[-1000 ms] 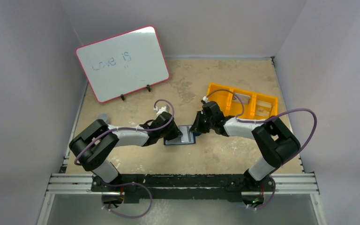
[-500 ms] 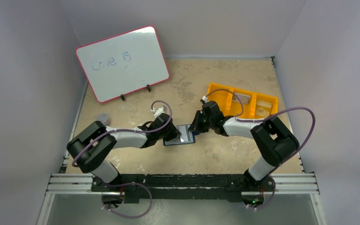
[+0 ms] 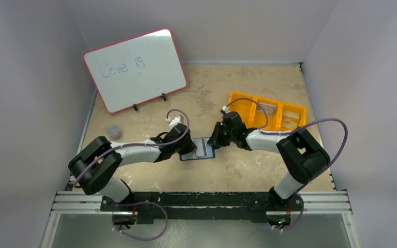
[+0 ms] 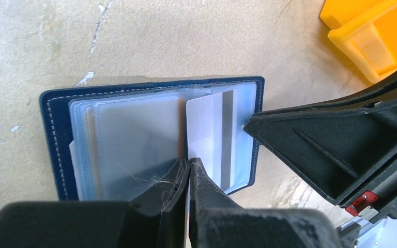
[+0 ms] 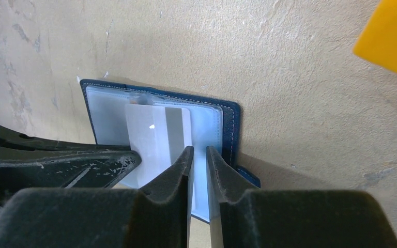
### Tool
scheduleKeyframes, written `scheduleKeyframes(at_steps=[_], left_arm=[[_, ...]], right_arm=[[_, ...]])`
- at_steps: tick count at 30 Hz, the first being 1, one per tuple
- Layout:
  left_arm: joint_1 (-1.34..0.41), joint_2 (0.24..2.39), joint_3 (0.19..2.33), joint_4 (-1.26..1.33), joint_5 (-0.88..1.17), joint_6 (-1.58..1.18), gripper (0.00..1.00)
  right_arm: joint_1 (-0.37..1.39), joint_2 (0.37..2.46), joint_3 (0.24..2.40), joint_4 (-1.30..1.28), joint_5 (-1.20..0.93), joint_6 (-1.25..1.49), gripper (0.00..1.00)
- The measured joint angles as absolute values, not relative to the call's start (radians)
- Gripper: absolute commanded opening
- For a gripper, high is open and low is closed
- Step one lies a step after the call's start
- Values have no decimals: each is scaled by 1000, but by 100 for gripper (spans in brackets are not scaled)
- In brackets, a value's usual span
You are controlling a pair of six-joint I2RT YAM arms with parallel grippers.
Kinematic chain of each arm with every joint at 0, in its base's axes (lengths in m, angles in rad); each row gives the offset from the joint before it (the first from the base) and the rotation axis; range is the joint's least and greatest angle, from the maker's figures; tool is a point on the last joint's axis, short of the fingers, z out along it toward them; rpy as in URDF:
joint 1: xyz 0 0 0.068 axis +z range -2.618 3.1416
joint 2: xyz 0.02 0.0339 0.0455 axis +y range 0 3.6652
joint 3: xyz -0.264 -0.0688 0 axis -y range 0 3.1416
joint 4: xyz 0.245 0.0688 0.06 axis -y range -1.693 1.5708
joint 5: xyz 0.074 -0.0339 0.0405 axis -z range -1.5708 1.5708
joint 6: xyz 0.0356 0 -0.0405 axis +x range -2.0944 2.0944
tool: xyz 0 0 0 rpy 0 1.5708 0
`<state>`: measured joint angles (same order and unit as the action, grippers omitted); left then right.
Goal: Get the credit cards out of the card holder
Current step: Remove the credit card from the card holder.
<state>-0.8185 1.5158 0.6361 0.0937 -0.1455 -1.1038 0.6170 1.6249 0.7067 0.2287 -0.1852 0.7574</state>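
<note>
Card holder (image 4: 134,124) open; left gripper (image 4: 188,173) pinches half-hidden credit card (image 4: 207,129), right gripper (image 5: 199,152) slightly parted.

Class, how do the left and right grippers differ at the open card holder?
The left gripper is shut on the credit card's edge; the right gripper shows a narrow gap between its jaws. The left gripper comes from the card holder's left, the right gripper from its right. Both point down at it.
</note>
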Motion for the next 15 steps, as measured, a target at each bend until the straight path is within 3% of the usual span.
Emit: scheduleKeyframes(at_steps=[15], left_arm=[[-818,1442,694,-104,-200,-1008,0]], right_arm=[[619,1616,714,212,-178,743,24]])
